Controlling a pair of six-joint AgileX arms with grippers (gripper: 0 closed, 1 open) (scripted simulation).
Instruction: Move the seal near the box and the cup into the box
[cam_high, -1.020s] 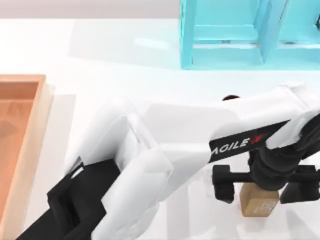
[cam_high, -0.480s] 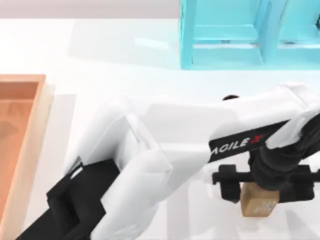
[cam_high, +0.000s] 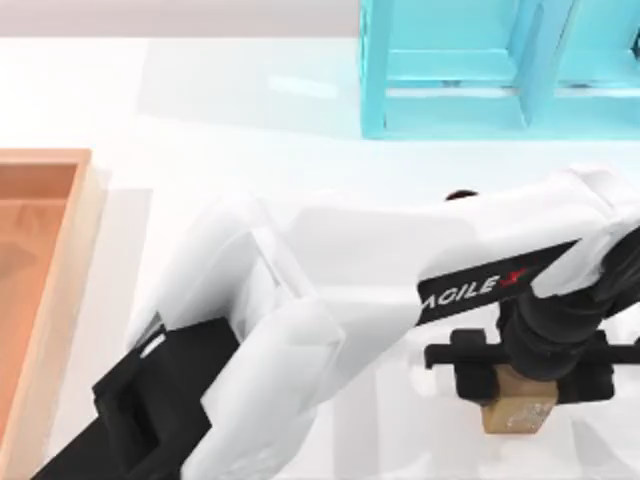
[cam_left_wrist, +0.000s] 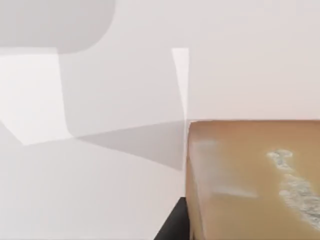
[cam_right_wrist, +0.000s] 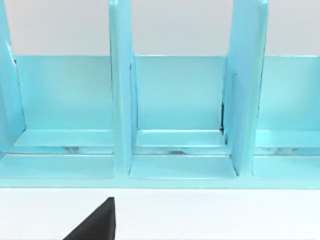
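Compared with the earlier top views, your left gripper's fingers have drawn inward from a wide spread and now stand close against both sides of the seal; the arm and the seal have otherwise kept their places.

Top view: your left arm reaches across the counter (cam_high: 250, 110) from the lower left to the lower right. The left gripper (cam_high: 530, 372) sits directly over the seal (cam_high: 518, 410), with one dark finger (cam_high: 470, 366) just beside the seal's left side and the other at its right side. You see the gripper pinching the seal, which stands upright on the counter near the bottom edge at the right. The box (cam_high: 62, 290) lies at the far left edge of the counter, well apart from the seal. A cyan shelf (cam_high: 470, 70) stands at the back right. A small dark patch shows at the top edge of the arm's forearm, between the shelf and the gripper; you cannot tell what it is.

Left wrist view: the seal (cam_left_wrist: 250, 180) appears very close, with a whitish carved mark (cam_left_wrist: 295, 190) on its facing side. A dark finger tip (cam_left_wrist: 172, 225) touches the seal's lower corner. Pale counter (cam_left_wrist: 100, 200) with soft shadows lies beyond.

Right wrist view: the shelf (cam_right_wrist: 175, 115) faces you, with upright dividers forming compartments. White counter (cam_right_wrist: 225, 215) runs in front of it. A dark part of the right gripper (cam_right_wrist: 97, 222) shows at the lower edge; you cannot tell whether its fingers are spread or together.
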